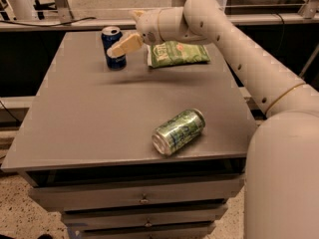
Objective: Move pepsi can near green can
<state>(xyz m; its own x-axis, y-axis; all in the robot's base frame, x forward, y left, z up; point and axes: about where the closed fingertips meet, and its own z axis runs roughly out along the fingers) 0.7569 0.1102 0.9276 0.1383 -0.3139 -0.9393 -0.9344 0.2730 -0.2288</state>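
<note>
A dark blue aluminium pepsi can [109,38] with a silver top stands upright near the far left corner of a grey, flat-topped metal table [94,118]. The robot's gripper [117,49], cream and tan in colour, is right at this can: its tan tip lies across the front of the can's upper half and hides part of the label. The claw is open, not clamped on the can.

The thick white arm [239,49] comes in from the right side of the view, rises over the far right part of the table and bends left toward the blue can.

A light green metallic soda can [178,132] with dark script lies on its side near the front edge of the table, right of centre, with one silver end turned toward the front left. It is well apart from the pepsi can, with bare tabletop between the two.

A flat green chip bag [179,55] lies at the far side of the table, just right of the pepsi can and partly under the arm's wrist.

Below the tabletop, grey drawers [144,198] with small handles are stacked one above another.
</note>
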